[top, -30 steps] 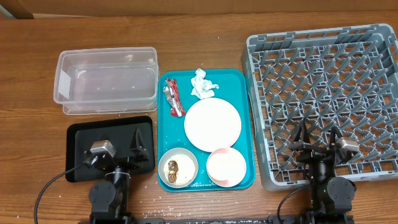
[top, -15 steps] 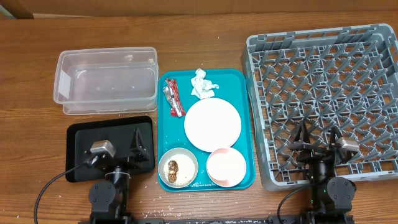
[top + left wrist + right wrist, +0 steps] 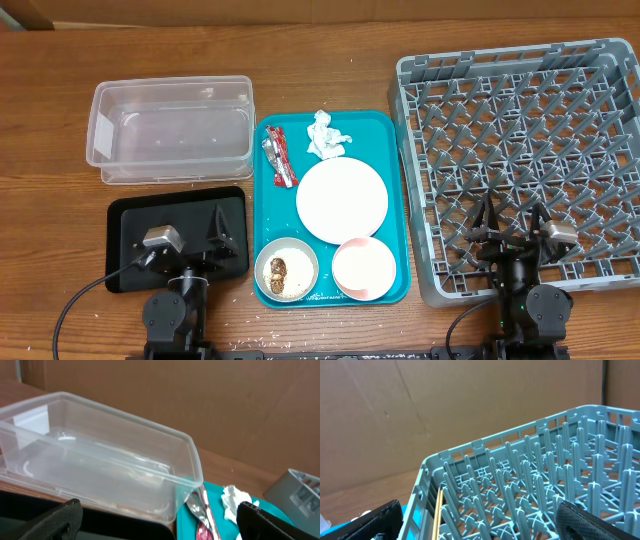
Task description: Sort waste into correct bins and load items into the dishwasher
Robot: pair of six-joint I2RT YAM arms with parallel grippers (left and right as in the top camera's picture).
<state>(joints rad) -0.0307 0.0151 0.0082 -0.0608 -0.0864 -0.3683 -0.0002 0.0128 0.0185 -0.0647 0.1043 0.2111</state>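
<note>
A wooden table (image 3: pixel 320 75) is carrying four things directly on its top. A clear plastic tub (image 3: pixel 170 85) is sitting at the left rear, with a black tray (image 3: pixel 125 215) just beside it, nearer the front edge. A teal tray (image 3: pixel 368 135) is lying in the middle, and a grey dish rack (image 3: pixel 500 55) is filling the right side, just beside the teal tray.

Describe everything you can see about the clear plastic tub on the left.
The clear tub is a see-through plastic rectangle with rounded corners and a lipped rim. It stands upright, open-topped and empty. It rests flat on the wooden table at the far left, just behind the black tray and close beside the teal tray. Whether it touches either tray is unclear.
</note>
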